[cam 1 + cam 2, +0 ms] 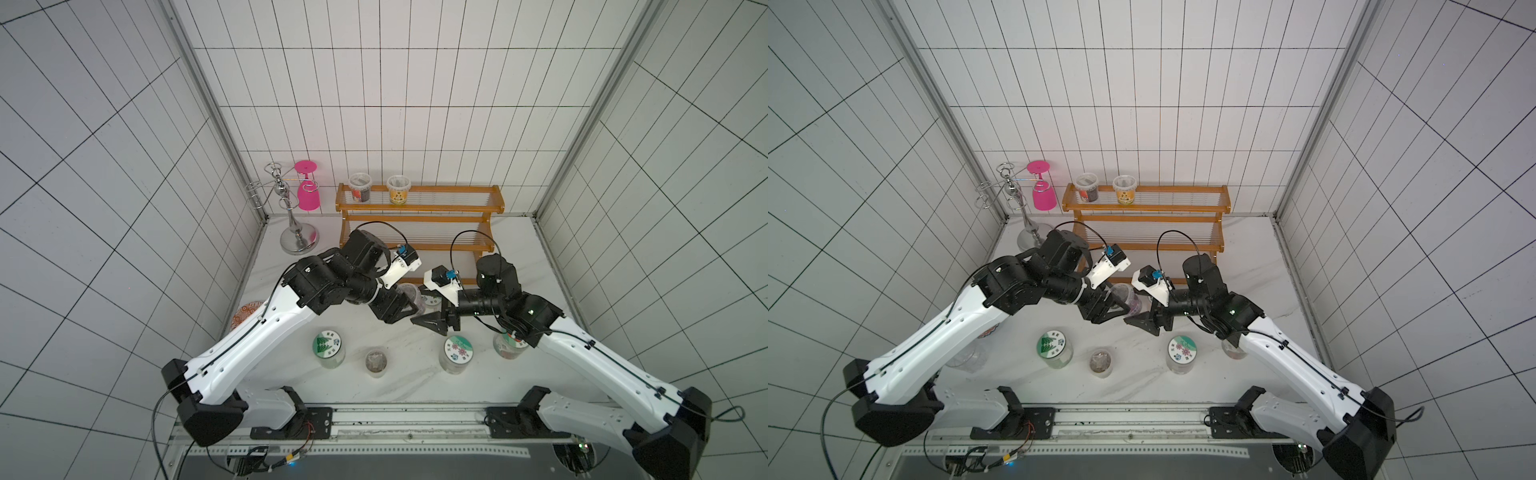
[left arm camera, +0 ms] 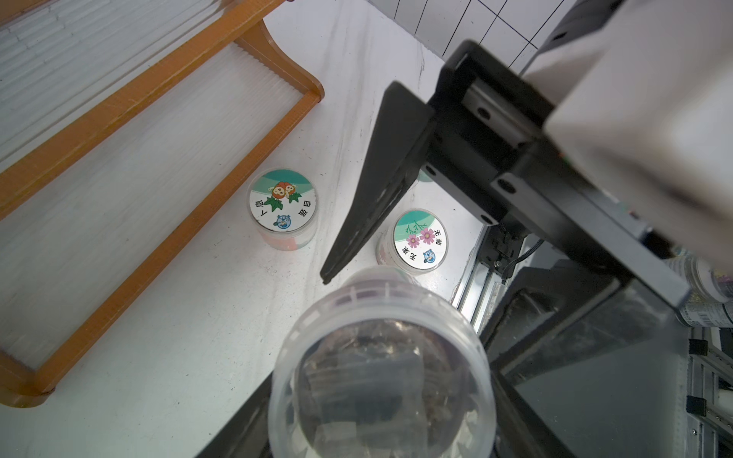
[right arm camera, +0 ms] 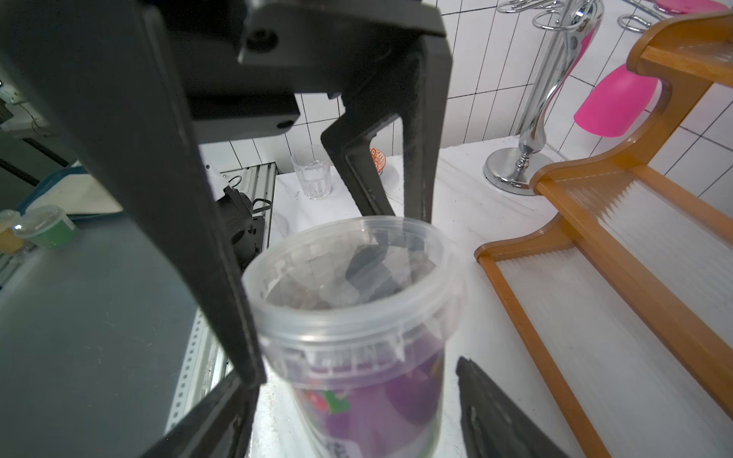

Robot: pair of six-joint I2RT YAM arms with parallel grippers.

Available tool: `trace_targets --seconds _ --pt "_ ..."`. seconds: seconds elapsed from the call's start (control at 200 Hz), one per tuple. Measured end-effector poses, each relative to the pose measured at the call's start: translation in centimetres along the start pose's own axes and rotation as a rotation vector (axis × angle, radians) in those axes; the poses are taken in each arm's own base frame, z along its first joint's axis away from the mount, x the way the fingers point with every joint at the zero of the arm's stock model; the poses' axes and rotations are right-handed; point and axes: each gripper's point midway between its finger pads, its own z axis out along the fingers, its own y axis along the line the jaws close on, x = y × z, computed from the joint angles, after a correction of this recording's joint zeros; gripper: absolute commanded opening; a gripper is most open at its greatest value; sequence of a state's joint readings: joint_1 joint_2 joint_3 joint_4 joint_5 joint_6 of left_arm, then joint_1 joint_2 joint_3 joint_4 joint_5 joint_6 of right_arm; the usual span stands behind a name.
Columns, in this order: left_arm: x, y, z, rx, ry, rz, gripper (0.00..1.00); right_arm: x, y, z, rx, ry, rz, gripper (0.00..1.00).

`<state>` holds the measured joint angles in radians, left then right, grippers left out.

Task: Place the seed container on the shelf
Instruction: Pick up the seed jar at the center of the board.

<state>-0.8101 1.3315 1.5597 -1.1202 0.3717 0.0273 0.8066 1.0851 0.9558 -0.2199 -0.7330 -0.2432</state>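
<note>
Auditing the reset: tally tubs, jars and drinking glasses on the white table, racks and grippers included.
Tubs: 4 (two on shelf, one held, one loose)
Jars: 4 (one half under right arm)
Glasses: 2 (pink, clear)
Total: 10

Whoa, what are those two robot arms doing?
It looks like a handover. The left pincer holds a clear plastic tub with a purple label, just in front of the orange-brown wooden stepped shelf. The right pincer has its jaws on either side of the same tub, but I cannot tell whether it grips it yet. On the shelf's top step stand two other tubs.
</note>
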Motion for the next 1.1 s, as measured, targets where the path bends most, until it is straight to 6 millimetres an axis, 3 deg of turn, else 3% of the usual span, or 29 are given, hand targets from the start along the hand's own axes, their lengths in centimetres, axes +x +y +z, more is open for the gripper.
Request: trace_targets --seconds 0.11,0.46,0.615,0.795,0.954,1.099 --pt "-0.1 -0.1 0.2 0.008 0.004 0.005 0.56 0.2 0.0 0.2 -0.006 0.006 -0.001 0.67" --pt "0.2 0.0 0.9 0.018 0.029 0.012 0.56 0.3 0.0 0.2 -0.010 0.007 0.000 0.69" --pt "0.3 -0.1 0.9 0.023 0.033 0.015 0.57 0.3 0.0 0.2 -0.011 0.009 0.002 0.58" --pt "0.3 -0.1 1.0 0.023 0.033 0.015 0.71 0.4 0.1 0.3 -0.013 0.013 0.005 0.48" --pt "-0.1 0.2 1.0 0.007 0.009 0.018 0.95 0.5 0.2 0.3 -0.015 0.014 0.004 0.47" --pt "-1.1 0.9 0.4 -0.048 -0.057 0.023 0.99 0.4 0.3 0.3 -0.013 0.003 -0.006 0.47"
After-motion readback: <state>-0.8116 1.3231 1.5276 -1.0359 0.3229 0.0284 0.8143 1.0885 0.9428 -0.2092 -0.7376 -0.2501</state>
